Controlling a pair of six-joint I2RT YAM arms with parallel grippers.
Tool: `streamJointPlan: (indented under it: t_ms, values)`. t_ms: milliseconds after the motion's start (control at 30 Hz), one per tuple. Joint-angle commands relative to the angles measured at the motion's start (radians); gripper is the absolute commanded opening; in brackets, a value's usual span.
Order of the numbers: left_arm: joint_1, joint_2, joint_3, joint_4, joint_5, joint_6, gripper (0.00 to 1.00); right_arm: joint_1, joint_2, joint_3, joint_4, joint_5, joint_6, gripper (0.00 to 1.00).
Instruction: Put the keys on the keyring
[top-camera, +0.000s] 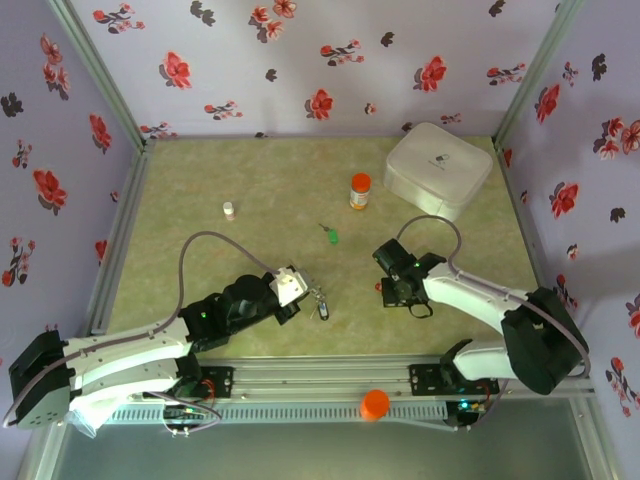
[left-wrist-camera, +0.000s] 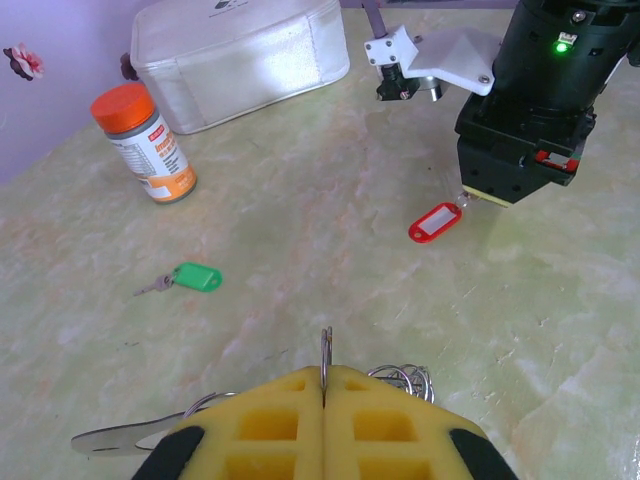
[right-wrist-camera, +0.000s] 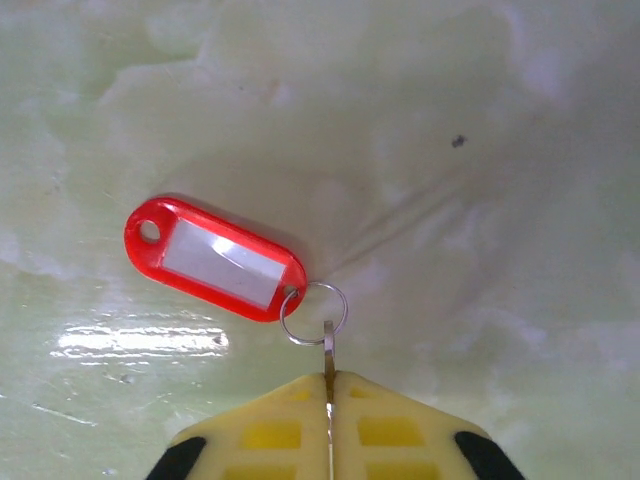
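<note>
Closed fingers of the left gripper (left-wrist-camera: 324, 385) pinch a thin metal sliver (left-wrist-camera: 325, 348); key or keyring, I cannot tell. Small wire rings (left-wrist-camera: 402, 380) sit just right of the tips. Ahead and left of them the green-tagged key (left-wrist-camera: 190, 277) lies free. Farther right, the right gripper (right-wrist-camera: 328, 385) is clamped tight on the blade of the red-tagged key (right-wrist-camera: 215, 260), tag ahead-left of its tips.
</note>
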Motion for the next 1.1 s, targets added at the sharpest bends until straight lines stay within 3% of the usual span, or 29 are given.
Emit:
streamJointPlan:
  t_ms: [0,133,367,567,767,1067]
  values:
    - [0.006,-0.013,0.025,0.030,-0.022,0.013,0.00,0.004,0.015,0.041,-0.060,0.036,0.001,0.18]
    - [0.004,-0.023,0.020,0.030,-0.022,0.013,0.00,-0.007,-0.050,0.040,-0.021,0.003,0.036,0.32]
    - [0.004,-0.035,-0.005,0.064,-0.027,0.004,0.00,-0.100,-0.169,-0.044,0.086,-0.132,0.165,0.37]
    - [0.005,-0.034,-0.003,0.058,-0.024,0.004,0.00,-0.161,-0.189,-0.124,0.179,-0.216,0.284,0.38]
    - [0.005,-0.029,0.000,0.058,-0.024,0.008,0.00,-0.176,-0.151,-0.160,0.209,-0.228,0.288,0.38]
    - [0.005,-0.020,0.005,0.056,-0.023,0.005,0.00,-0.177,-0.099,-0.157,0.255,-0.253,0.264,0.26]
